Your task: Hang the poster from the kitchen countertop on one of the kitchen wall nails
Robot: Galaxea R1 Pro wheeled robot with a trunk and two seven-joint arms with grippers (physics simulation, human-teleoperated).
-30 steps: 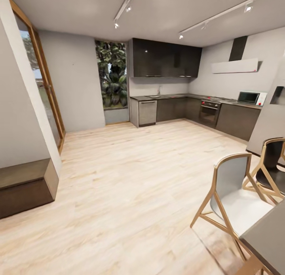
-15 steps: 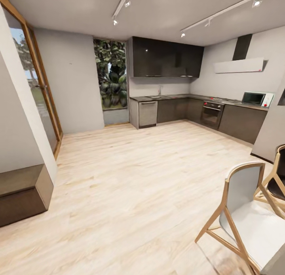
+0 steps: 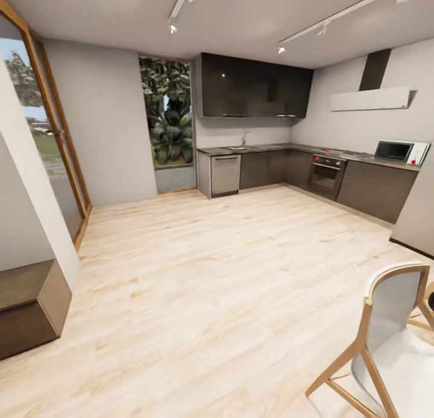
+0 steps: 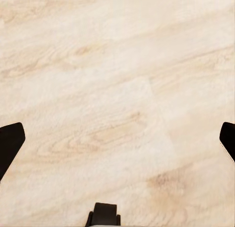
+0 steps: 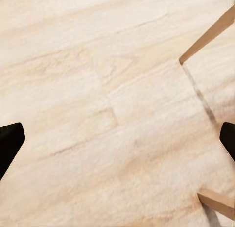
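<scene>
**Robot crosses open floor, kitchen far ahead**

The left gripper (image 4: 117,138) hangs over the pale wooden floor (image 3: 199,285) with jaws spread wide, holding nothing. The right gripper (image 5: 117,138) is spread just as wide and empty, above floorboards and two wooden chair legs (image 5: 205,40). One white-seated chair (image 3: 392,340) stands at near right. The kitchen countertop (image 3: 283,147) runs along the far walls; no poster can be made out there.

The left gripper (image 4: 117,138) is seen with its dark fingertips (image 4: 10,141) spread wide at opposite frame edges. The right gripper (image 5: 117,138) is likewise held wide apart.
</scene>
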